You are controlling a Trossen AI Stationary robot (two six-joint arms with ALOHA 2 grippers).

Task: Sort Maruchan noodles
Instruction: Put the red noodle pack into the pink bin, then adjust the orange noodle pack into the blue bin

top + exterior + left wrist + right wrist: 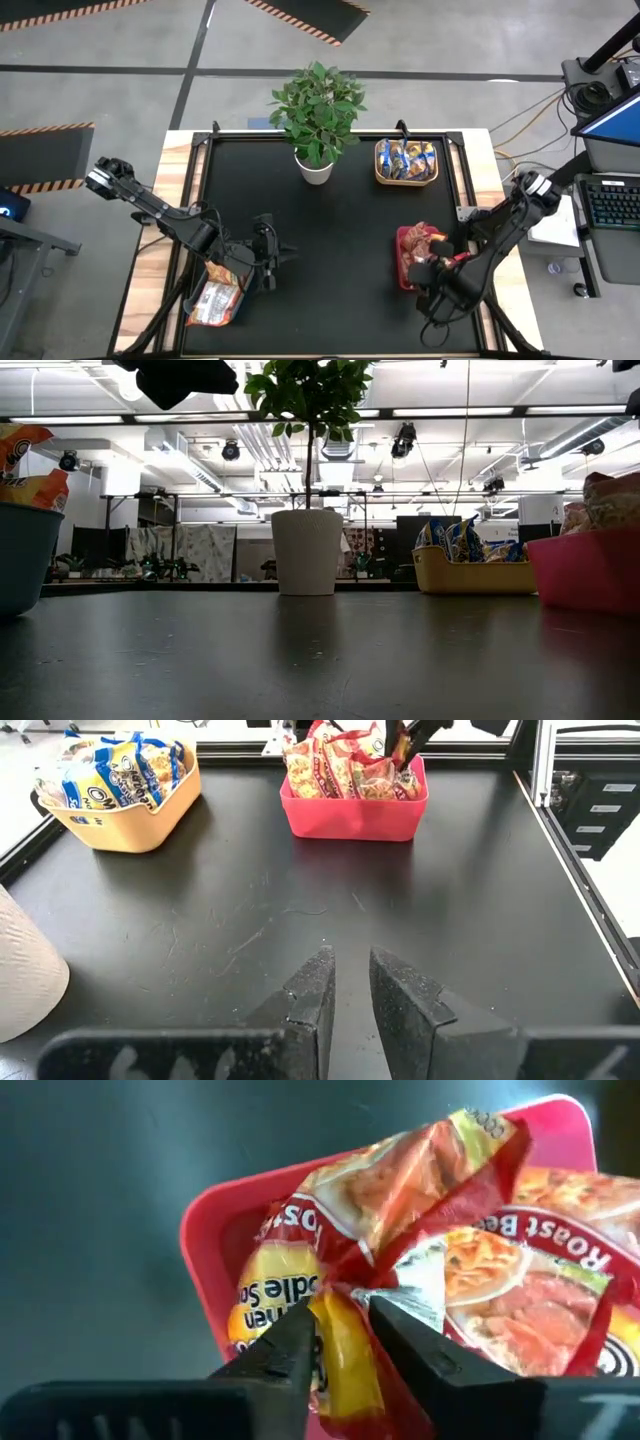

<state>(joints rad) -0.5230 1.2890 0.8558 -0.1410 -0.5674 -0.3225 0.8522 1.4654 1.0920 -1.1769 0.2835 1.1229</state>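
Observation:
Red-pink noodle packets (430, 1210) fill the red bin (402, 262) at the table's right near side. My right gripper (340, 1315) hangs over that bin, shut on one of them. Blue-and-yellow packets (405, 158) sit in a tan-yellow bin (130, 820) at the far right. Orange packets (215, 300) lie in a grey-blue bin (20, 560) at the near left. My left gripper (350, 975) hovers above bare table beside that bin, open and touching nothing. My right gripper pinches a red-pink packet by its crumpled yellow-and-red end (342, 1342) between the two fingers, coming from above and pointing down into the red bin. The rest of the packet lies on the other packets in the bin.
A potted plant (318, 120) in a white pot (307, 550) stands at the far middle of the black table. Bare table stretches between the two arms and in front of the plant. A metal frame rail (205, 160) borders the table top.

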